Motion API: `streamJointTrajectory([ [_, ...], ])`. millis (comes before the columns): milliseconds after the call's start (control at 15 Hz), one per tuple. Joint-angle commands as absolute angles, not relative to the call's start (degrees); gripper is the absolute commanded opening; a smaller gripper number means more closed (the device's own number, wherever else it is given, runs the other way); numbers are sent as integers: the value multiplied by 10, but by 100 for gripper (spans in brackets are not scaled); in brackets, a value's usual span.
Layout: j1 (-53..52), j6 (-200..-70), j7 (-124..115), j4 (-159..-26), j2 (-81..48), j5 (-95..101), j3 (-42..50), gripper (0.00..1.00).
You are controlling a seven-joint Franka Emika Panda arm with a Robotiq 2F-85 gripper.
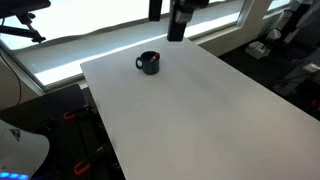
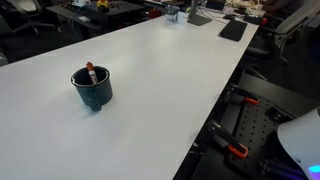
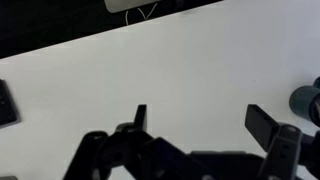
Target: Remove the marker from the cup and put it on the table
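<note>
The dark cup (image 1: pixel 148 63) stands on the white table (image 1: pixel 200 110) near its far edge. In an exterior view the cup (image 2: pixel 92 88) holds the marker (image 2: pixel 89 71), whose reddish tip sticks up just above the rim. My gripper (image 1: pixel 177 32) hangs above the table, in front of and to the side of the cup, apart from it. In the wrist view the gripper (image 3: pixel 200 120) is open and empty over bare table (image 3: pixel 180 70), and only an edge of the cup (image 3: pixel 308 103) shows at the right border.
A dark flat pad (image 2: pixel 232 30) and small items lie at the far end of the table. A dark object (image 3: pixel 5 103) lies at the left border of the wrist view. Chairs and equipment (image 1: pixel 290 40) stand beyond the table edges.
</note>
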State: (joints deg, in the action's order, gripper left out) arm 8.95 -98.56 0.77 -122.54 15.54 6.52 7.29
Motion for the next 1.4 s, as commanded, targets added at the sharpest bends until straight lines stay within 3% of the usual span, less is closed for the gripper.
streamJointTrajectory([
  [0,86,-984,7,-1224,155,66,76,100],
  [800,86,-984,7,-1224,155,66,76,100],
  [1333,71,-927,153,-1031,6,56,76,100],
])
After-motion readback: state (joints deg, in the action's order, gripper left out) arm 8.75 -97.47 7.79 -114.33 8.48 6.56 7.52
